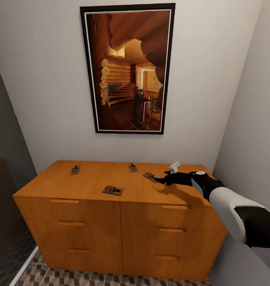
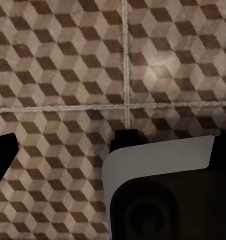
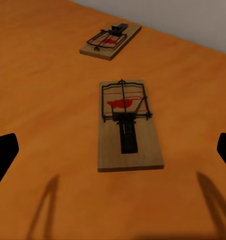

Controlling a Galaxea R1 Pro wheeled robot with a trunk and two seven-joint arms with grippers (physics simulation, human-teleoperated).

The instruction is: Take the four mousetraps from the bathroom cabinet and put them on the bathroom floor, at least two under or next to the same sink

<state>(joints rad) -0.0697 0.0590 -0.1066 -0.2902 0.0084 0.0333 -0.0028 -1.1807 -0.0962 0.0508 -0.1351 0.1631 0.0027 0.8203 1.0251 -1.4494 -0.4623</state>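
Four mousetraps on cabinet point(image 1: 91, 186) top. Right gripper point(image 3: 113, 150) fingers wide apart, hovering low beside nearest right trap point(image 3: 126, 125). Best: stay centred, drop lower, pinch wooden long sides, avoid metal bar. Left gripper point(image 2: 60, 150) points at floor point(image 2: 68, 65); can't tell its state.

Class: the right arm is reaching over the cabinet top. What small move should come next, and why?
Probably ease the right tool forward and down around the nearest mousetrap. It lies flat on the cabinet, centred between the open fingers but ahead of them, not yet gripped.

right arm extended, gripper point(image 1: 161, 180) spread wide
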